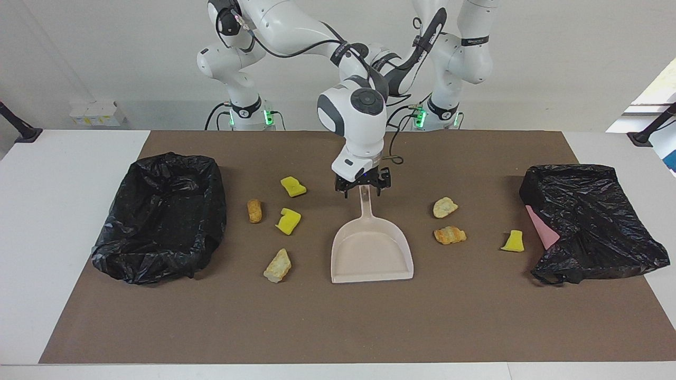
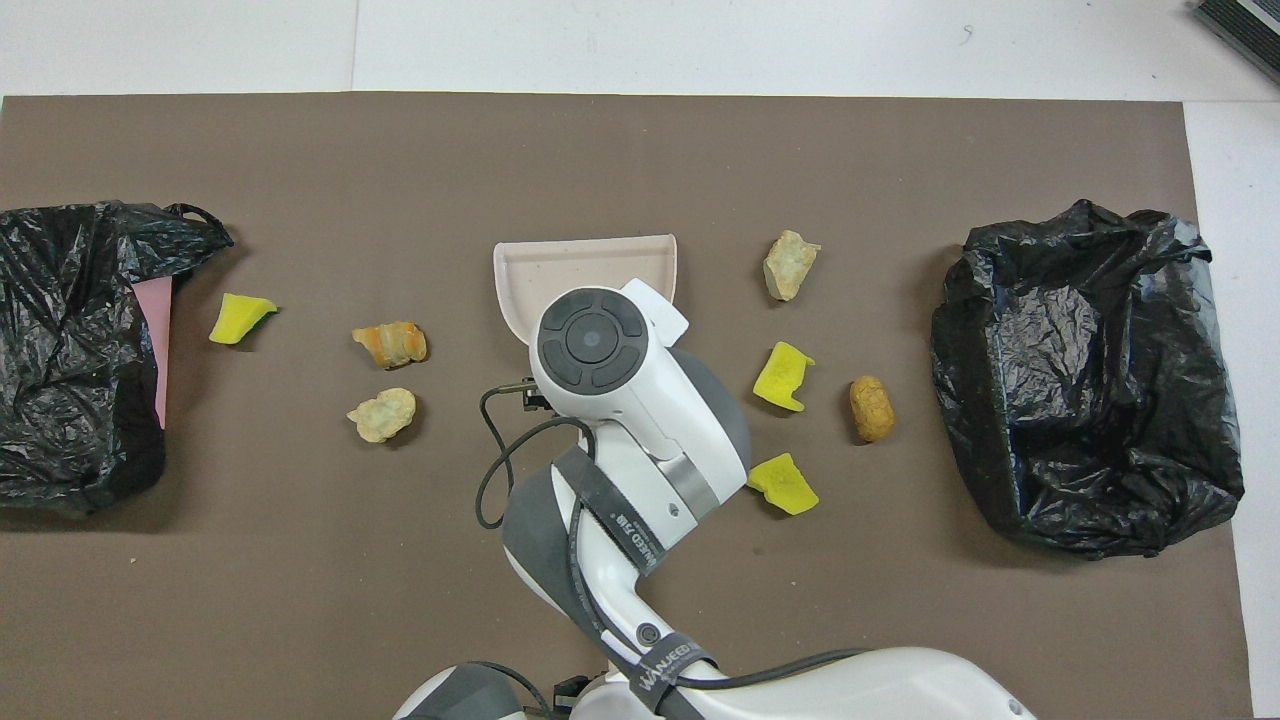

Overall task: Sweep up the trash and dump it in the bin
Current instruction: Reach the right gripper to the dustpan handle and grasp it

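Several scraps of trash lie on the brown mat: yellow sponge chunks (image 1: 292,186) (image 1: 288,220) (image 1: 513,241) and tan bread-like lumps (image 1: 254,210) (image 1: 278,265) (image 1: 445,207) (image 1: 450,235). The beige dustpan (image 1: 372,248) sits mid-table, handle toward the robots. My right gripper (image 1: 363,191) is above the handle's end, open, its fingers not yet around it. The black-lined bin (image 1: 158,211) stands open at the right arm's end. The right arm hides my left gripper. In the overhead view the right arm covers the handle and part of the dustpan (image 2: 590,262).
A second black bag (image 1: 591,221) over a pink container lies at the left arm's end of the mat. Four scraps lie between the dustpan and the bin (image 2: 1080,380), three between the dustpan and the second bag.
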Robot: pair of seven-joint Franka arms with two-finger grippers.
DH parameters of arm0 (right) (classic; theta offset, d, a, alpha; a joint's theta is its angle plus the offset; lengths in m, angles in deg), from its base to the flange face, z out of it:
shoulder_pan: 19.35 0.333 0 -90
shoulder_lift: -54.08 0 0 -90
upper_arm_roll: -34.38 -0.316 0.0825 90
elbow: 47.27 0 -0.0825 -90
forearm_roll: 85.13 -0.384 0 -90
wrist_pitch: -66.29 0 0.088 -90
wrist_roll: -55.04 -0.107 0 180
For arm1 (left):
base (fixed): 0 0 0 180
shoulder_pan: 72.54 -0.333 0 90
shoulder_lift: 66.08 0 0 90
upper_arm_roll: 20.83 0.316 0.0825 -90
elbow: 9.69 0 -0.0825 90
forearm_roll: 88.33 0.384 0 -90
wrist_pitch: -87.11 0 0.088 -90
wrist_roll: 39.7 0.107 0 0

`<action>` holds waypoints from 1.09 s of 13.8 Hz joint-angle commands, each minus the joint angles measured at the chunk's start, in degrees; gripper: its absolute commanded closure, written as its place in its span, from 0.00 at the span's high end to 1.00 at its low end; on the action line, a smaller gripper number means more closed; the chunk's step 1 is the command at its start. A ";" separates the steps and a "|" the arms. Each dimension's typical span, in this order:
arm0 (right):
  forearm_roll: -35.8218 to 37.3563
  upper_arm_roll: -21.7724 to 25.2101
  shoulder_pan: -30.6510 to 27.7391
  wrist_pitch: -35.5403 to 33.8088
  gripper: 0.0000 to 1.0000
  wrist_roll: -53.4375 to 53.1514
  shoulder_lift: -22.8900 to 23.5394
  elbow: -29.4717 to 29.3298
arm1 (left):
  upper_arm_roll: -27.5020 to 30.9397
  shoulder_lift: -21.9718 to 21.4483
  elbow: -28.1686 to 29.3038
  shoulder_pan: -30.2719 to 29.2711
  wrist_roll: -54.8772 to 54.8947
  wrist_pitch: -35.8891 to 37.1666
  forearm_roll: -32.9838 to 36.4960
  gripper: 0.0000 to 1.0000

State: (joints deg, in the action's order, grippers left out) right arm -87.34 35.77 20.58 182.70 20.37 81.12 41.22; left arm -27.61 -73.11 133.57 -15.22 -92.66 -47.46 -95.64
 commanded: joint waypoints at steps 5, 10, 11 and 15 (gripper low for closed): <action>-2.87 0.10 0.49 2.06 0.77 -0.49 3.01 -1.13 | 1.50 -3.60 0.97 0.60 -0.83 4.66 -0.51 0.00; -4.12 0.10 0.50 1.62 0.52 -0.66 3.01 -0.43 | 1.50 -3.60 1.06 -0.28 -0.83 4.75 -0.51 0.00; -4.20 0.10 0.50 1.62 0.52 -0.66 2.84 0.36 | 1.50 -3.86 1.15 -0.37 -0.83 5.19 -0.51 0.00; -4.03 0.10 0.50 1.18 0.36 -2.33 2.57 0.71 | 1.59 -6.76 2.11 -4.84 -0.22 8.62 -0.33 0.00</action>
State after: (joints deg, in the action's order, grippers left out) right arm -90.46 35.83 21.04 184.25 20.15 84.00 41.57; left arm -25.93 -76.14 133.58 -17.64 -93.34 -40.70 -95.64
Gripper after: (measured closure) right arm 0.485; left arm 0.744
